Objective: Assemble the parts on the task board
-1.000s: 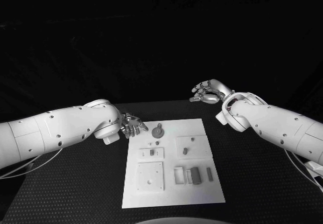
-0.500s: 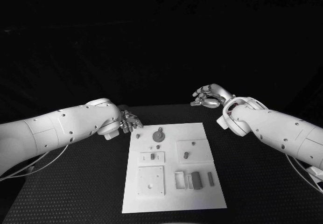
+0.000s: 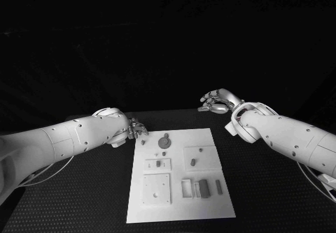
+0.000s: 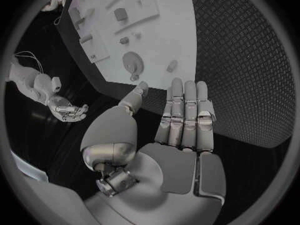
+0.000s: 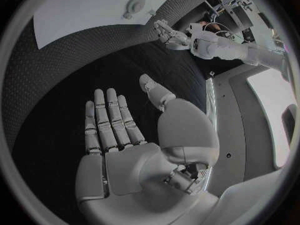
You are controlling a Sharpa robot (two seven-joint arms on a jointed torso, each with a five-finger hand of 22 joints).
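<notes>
Black textured table (image 3: 84, 194): carries everything below.

White rectangular task board (image 3: 210, 204): flat plate lying between the two hands and nearer the robot than either; its far left corner is just beside the left hand's fingertips, its far right corner apart from the right hand.

Left hand (image 3: 135, 129), silver, many-fingered: sits at the board's far left corner. In the left wrist view (image 4: 178, 135) the palm is flat, the fingers (image 4: 185, 110) straight and side by side, the thumb angled off to one side. Nothing held. Fingertips lie just off the board edge; contact with the table cannot be told.

Right hand (image 3: 215, 102), silver, many-fingered: beyond the board's far right corner, over the table's back edge, well apart from the left hand. The right wrist view (image 5: 134, 145) shows an open palm, fingers extended and slightly fanned, thumb out. Nothing held.

Round grey disc part with a short stem (image 3: 164, 141): on the board, just past the left hand's fingertips toward the right hand; also seen ahead of the fingers in the left wrist view (image 4: 132, 62).

Small grey peg part (image 3: 143, 142): between that disc and the left hand, closest part to its fingertips.

Grey block parts (image 3: 204, 187): clustered at the board's near right, far from both hands.
</notes>
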